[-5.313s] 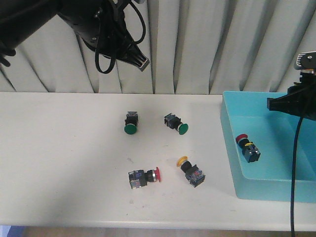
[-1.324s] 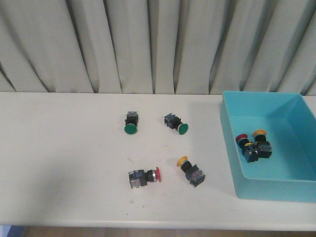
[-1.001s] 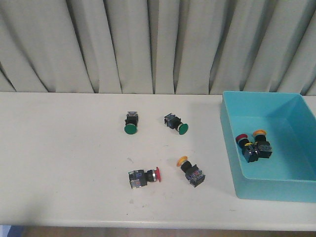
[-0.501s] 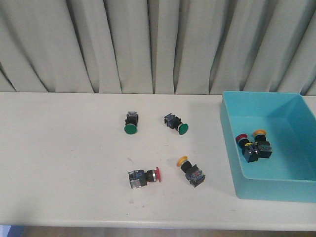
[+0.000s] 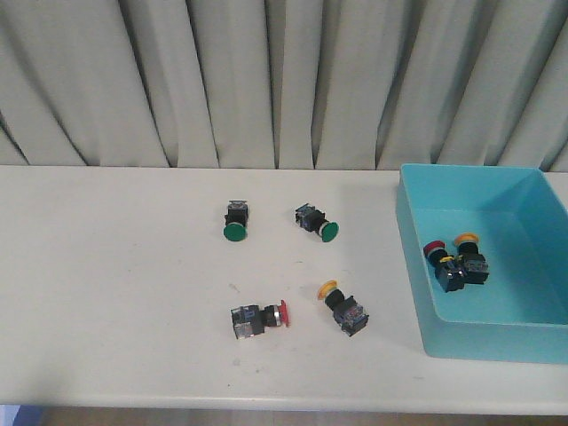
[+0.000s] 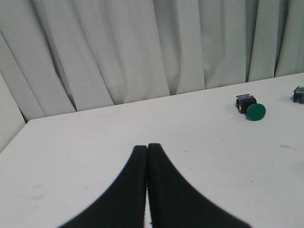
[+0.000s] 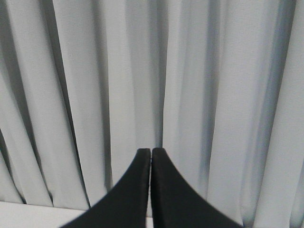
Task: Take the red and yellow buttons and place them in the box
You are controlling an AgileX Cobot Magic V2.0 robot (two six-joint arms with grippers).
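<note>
On the white table lie a red button (image 5: 259, 319) and, to its right, a yellow button (image 5: 343, 306). The light blue box (image 5: 413, 293) stands at the right edge; inside it a red button (image 5: 437, 252) and a yellow button (image 5: 469, 253) lie side by side. Neither arm appears in the front view. My left gripper (image 6: 147, 146) is shut with nothing in it, low over bare table far from the buttons. My right gripper (image 7: 151, 150) is shut and empty, facing the curtain.
Two green-capped buttons sit further back on the table, one (image 5: 234, 222) at the centre, also visible as a green-capped button (image 6: 251, 107) in the left wrist view, the other (image 5: 317, 223) to its right. A pleated grey curtain (image 5: 266, 80) hangs behind the table.
Both arms, in the front view 5.3 s ago, have left it. The box has gained a yellow button beside the red one. Nothing has moved in the last second.
</note>
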